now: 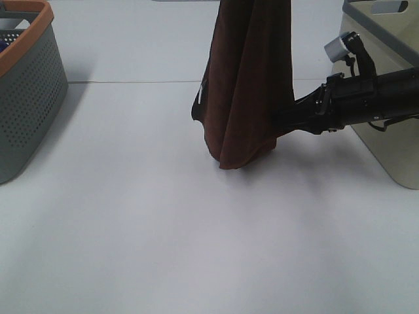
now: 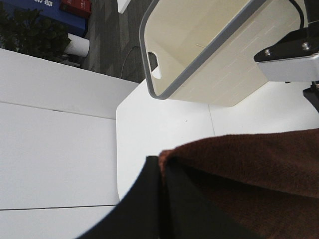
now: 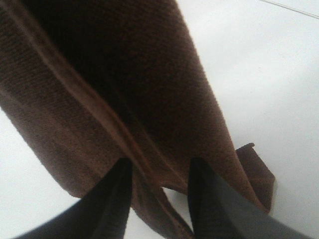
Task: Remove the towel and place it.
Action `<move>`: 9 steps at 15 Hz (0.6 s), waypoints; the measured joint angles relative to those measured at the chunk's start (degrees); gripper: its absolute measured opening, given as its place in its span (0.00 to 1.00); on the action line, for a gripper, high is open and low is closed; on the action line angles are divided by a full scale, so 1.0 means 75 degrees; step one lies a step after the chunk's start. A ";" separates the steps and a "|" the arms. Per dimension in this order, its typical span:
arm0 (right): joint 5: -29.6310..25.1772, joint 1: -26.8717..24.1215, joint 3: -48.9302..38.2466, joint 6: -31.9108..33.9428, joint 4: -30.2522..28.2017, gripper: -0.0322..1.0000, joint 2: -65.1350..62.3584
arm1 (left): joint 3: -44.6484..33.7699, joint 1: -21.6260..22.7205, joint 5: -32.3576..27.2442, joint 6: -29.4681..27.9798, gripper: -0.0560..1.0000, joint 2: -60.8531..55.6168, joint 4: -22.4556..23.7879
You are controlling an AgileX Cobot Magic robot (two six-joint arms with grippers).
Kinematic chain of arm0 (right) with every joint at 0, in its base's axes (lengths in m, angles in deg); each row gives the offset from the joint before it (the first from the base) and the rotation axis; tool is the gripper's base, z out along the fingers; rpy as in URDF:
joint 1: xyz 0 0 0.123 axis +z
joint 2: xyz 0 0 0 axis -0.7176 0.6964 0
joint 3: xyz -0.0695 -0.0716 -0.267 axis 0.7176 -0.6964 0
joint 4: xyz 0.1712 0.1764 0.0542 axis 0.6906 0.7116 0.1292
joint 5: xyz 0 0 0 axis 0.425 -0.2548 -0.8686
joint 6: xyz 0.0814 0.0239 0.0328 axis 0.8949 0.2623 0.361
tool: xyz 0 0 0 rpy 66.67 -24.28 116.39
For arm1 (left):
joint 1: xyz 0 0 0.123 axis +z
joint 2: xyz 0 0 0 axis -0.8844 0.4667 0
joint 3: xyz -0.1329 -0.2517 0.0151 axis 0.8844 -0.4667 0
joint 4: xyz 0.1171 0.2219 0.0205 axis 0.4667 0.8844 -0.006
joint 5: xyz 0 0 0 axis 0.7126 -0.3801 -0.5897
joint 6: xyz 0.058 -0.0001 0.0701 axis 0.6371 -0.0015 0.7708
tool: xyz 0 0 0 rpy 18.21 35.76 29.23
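Note:
The dark reddish-brown towel (image 1: 245,85) hangs in long folds from above the top edge of the exterior high view, its lowest corner just over the white table (image 1: 163,235). My left gripper (image 2: 164,172) is shut on the towel's top edge (image 2: 249,164); it is out of the exterior high view. My right arm (image 1: 353,98) reaches in from the right at mid-height of the towel. My right gripper (image 3: 159,174) is open, with a fold and hem of the towel (image 3: 124,74) between its fingers. The fingers are at the towel's right edge.
A grey perforated basket with an orange rim (image 1: 26,98) stands at the far left. A cream basket with a grey rim (image 1: 386,137) stands at the right behind my right arm; it also shows in the left wrist view (image 2: 209,45). A table seam runs across the back.

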 joint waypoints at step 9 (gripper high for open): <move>0.0160 0.0000 0.0000 0.0306 -0.0275 0.03 -0.0008 | 0.0000 0.0076 -0.0031 -0.0076 0.05 0.0000 0.0015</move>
